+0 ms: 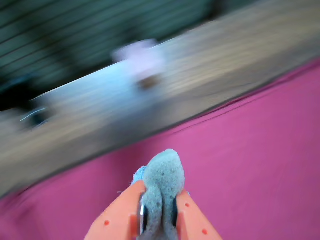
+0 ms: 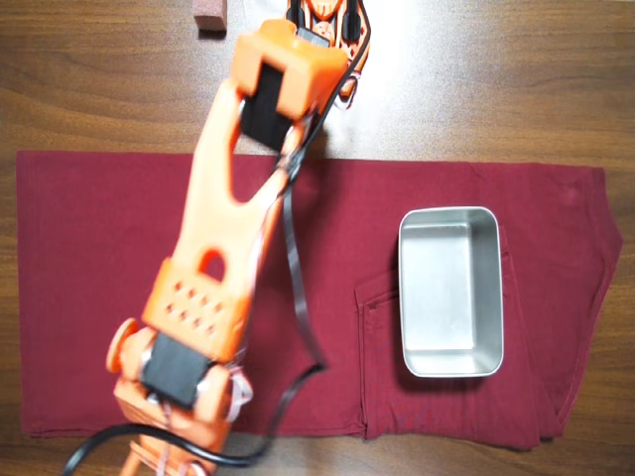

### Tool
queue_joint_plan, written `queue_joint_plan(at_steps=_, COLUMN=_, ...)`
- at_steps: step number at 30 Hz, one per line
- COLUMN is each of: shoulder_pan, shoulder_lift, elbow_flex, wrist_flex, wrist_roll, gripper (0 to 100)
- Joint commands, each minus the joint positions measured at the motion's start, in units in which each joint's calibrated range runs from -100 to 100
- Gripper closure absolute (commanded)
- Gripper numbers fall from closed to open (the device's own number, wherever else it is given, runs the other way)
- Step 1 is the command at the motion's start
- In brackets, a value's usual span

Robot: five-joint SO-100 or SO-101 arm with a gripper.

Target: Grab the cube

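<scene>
In the wrist view my gripper (image 1: pixel 160 196) is shut on the cube (image 1: pixel 165 175), a small pale foam piece squeezed between the two orange fingers (image 1: pixel 120 215) and sticking out past their tips. It is held above the magenta cloth (image 1: pixel 260 150). In the overhead view the orange arm (image 2: pixel 228 218) reaches from the top to the bottom left over the dark red cloth (image 2: pixel 89 278). The wrist there covers the gripper's tips and the cube.
An empty metal tray (image 2: pixel 451 367) sits on the cloth at the right. A reddish-brown block (image 2: pixel 210 15) lies on the wooden table (image 2: pixel 99 79) at the top edge. The wrist view's background is blurred, with a pale pinkish shape (image 1: pixel 142 57) on the wood.
</scene>
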Motion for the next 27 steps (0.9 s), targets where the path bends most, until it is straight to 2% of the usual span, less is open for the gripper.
queue_joint_plan(at_steps=1, shoulder_pan=-13.57, shoulder_lift=-12.26, elbow_flex=-1.46, wrist_flex=13.34, wrist_roll=-1.90, gripper=100)
queue_joint_plan(at_steps=4, shoulder_pan=-31.61, shoulder_lift=-14.48, elbow_flex=0.45, wrist_flex=13.52, wrist_roll=-5.27, gripper=100)
queue_joint_plan(at_steps=8, shoulder_pan=-53.68, shoulder_lift=-19.63, elbow_flex=19.38, wrist_flex=13.52, wrist_roll=-8.84, gripper=100)
queue_joint_plan(at_steps=10, shoulder_pan=-60.02, shoulder_lift=-20.69, elbow_flex=27.85, wrist_flex=13.52, wrist_roll=-9.77, gripper=100)
queue_joint_plan(at_steps=18, shoulder_pan=-61.65, shoulder_lift=-17.76, elbow_flex=30.49, wrist_flex=13.52, wrist_roll=-10.65, gripper=99)
queue_joint_plan(at_steps=21, shoulder_pan=-60.69, shoulder_lift=-17.76, elbow_flex=30.40, wrist_flex=12.78, wrist_roll=-10.94, gripper=78)
queue_joint_plan(at_steps=23, shoulder_pan=-59.54, shoulder_lift=-17.76, elbow_flex=29.85, wrist_flex=12.60, wrist_roll=-10.70, gripper=68)
queue_joint_plan(at_steps=27, shoulder_pan=-57.33, shoulder_lift=-18.38, elbow_flex=29.85, wrist_flex=11.31, wrist_roll=-10.45, gripper=64)
